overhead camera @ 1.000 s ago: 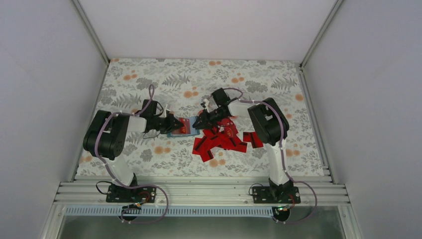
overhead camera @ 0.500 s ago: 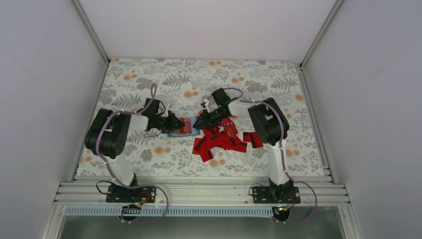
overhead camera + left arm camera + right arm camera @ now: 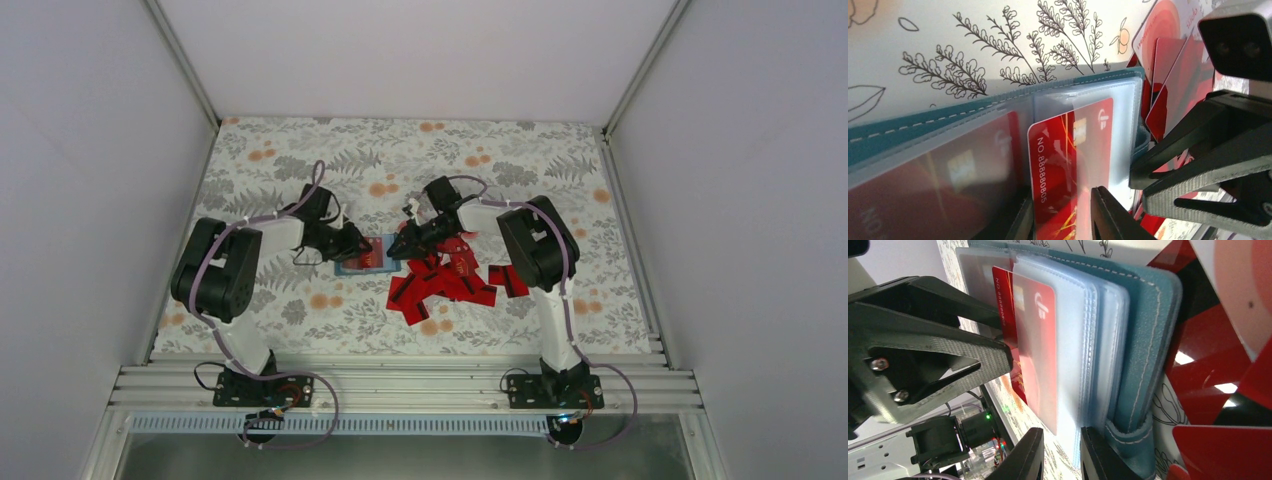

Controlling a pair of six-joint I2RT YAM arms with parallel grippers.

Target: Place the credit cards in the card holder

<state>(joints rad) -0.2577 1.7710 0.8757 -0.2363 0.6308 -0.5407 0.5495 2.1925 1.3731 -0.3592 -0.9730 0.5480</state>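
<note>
Credit card (image 3: 1060,155) between parted left jaws

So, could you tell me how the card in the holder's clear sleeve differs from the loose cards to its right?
The sleeved card sits partly inside the card holder, between the left end effector's fingers; the loose cards lie bare on the table. The sleeved card is single and lined up with its pocket; the loose cards overlap at mixed angles. All are red.
</note>
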